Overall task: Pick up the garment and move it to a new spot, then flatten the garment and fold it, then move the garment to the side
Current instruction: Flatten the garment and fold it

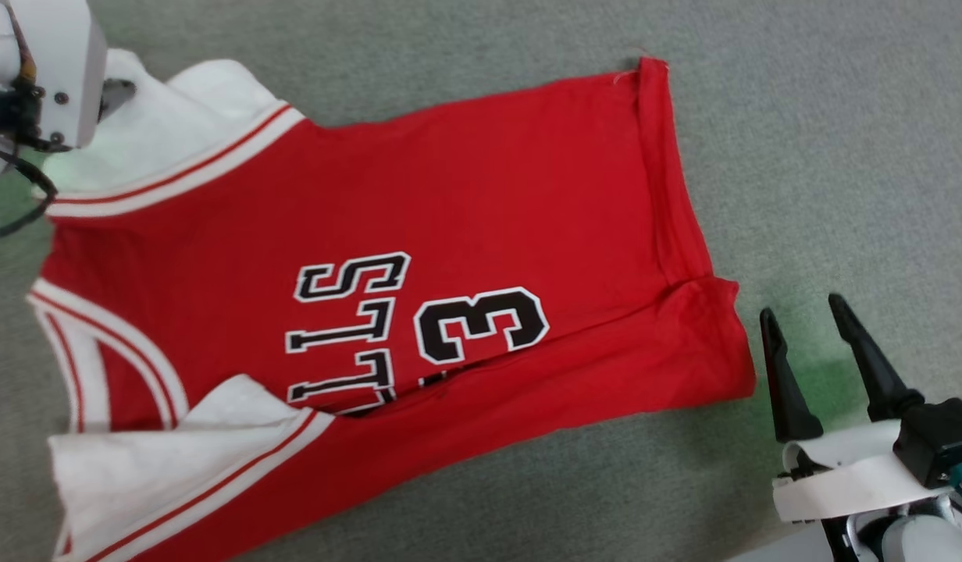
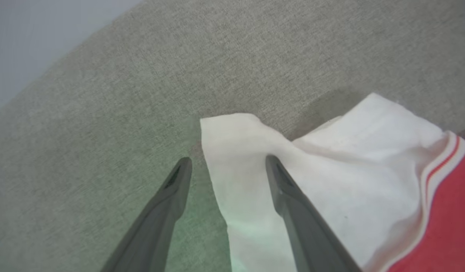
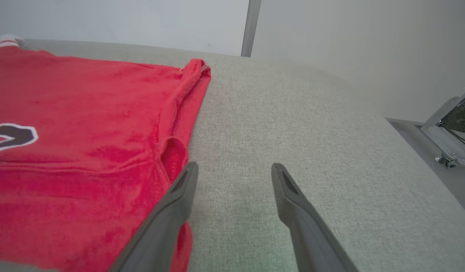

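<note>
The garment [image 1: 450, 203] is spread on the bench [image 1: 840, 117]. The right gripper [image 1: 801, 306] is held open beside its hem, the left gripper [image 2: 228, 159] open over a sleeve [image 2: 349, 151].

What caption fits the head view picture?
Red garment, one side folded over, lies on the grey surface; open right gripper beside its hem.

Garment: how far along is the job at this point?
Done: the garment lies spread on the grey surface, its near side folded over the lettering. In hand: nothing is gripped; the open left gripper straddles a white sleeve's edge, and the open right gripper sits beside the hem. Left: the remaining folds and moving it aside.
</note>
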Robot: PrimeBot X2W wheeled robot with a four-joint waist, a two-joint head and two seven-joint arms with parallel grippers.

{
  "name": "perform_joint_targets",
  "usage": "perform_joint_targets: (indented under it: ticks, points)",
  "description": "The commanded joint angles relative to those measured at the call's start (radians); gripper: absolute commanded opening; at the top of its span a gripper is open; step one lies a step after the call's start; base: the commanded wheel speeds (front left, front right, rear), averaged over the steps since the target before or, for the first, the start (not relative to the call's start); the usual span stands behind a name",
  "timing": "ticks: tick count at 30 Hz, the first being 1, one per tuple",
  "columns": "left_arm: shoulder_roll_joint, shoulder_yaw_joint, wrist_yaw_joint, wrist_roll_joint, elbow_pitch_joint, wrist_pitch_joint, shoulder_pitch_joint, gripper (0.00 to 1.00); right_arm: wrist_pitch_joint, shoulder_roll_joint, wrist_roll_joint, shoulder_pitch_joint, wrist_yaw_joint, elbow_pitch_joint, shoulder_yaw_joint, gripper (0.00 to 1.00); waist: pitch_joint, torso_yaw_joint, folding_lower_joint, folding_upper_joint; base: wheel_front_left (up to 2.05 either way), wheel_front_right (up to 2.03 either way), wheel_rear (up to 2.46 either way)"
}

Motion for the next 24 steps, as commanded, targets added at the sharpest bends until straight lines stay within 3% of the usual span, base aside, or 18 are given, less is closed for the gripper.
perform_joint_targets:
  ticks: [1, 6, 13, 14, 16, 17, 24]
  points:
    - [-0.001, -0.001, 0.012, 0.005, 0.014, 0.010, -0.015, 1.00, -0.004, 0.007, 0.000, -0.017, -0.001, -0.015, -0.004, 1.00, 0.025, -0.024, 0.0000, 0.0000, 0.00, 0.00, 0.00]
    - [-0.009, -0.034, 0.023, 0.028, 0.071, 0.044, -0.014, 1.00, -0.005, 0.016, -0.001, -0.011, -0.001, -0.042, -0.005, 1.00, 0.030, -0.030, 0.0000, 0.0000, 0.00, 0.00, 0.00]
    - [-0.087, -0.043, 0.101, -0.016, 0.149, 0.155, 0.027, 0.97, -0.005, 0.023, 0.005, -0.014, -0.001, -0.041, -0.011, 1.00, 0.028, -0.027, 0.0000, 0.0000, 0.00, 0.00, 0.00]
    - [-0.100, -0.045, 0.113, -0.021, 0.158, 0.173, 0.035, 0.88, -0.005, 0.023, 0.006, -0.015, -0.001, -0.038, -0.011, 1.00, 0.027, -0.026, 0.0000, 0.0000, 0.00, 0.00, 0.00]
    - [-0.117, -0.056, 0.119, -0.028, 0.166, 0.198, 0.048, 0.38, -0.005, 0.023, 0.006, -0.020, -0.001, -0.034, -0.010, 1.00, 0.025, -0.026, 0.0000, 0.0000, 0.00, 0.00, 0.00]
    - [-0.126, -0.052, 0.127, -0.035, 0.170, 0.200, 0.053, 0.00, -0.005, 0.023, 0.005, -0.023, -0.001, -0.033, -0.008, 1.00, 0.023, -0.026, 0.0000, 0.0000, 0.00, 0.00, 0.00]
    - [-0.130, -0.058, 0.102, -0.016, 0.142, 0.151, 0.015, 0.00, -0.005, 0.001, 0.022, -0.043, -0.001, -0.047, -0.006, 1.00, -0.015, -0.007, 0.0000, 0.0000, 0.00, 0.00, 0.00]
